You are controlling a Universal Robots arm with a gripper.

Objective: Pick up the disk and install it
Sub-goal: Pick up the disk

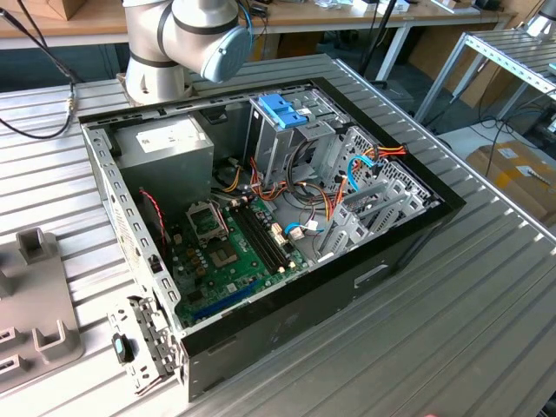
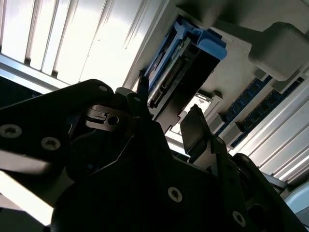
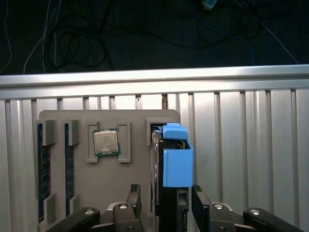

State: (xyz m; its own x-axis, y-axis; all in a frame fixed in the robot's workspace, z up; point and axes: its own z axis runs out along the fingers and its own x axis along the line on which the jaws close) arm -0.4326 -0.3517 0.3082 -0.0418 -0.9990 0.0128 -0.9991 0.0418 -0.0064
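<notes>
The disk stands on edge in a slot of the grey holder tray, its blue plastic frame facing the first wrist camera. In the second wrist view the disk shows its connector edge and blue frame. My gripper is open, and one dark finger stands on each side of the disk's near end. A small gap shows on one side; the other finger is very close to the disk. The gripper straddles the disk in both wrist views.
The tray also holds a processor chip and memory sticks. On the ribbed aluminium table lies the open computer case with a motherboard, a grey power supply box and a metal cage with a blue handle. The arm's base stands behind it.
</notes>
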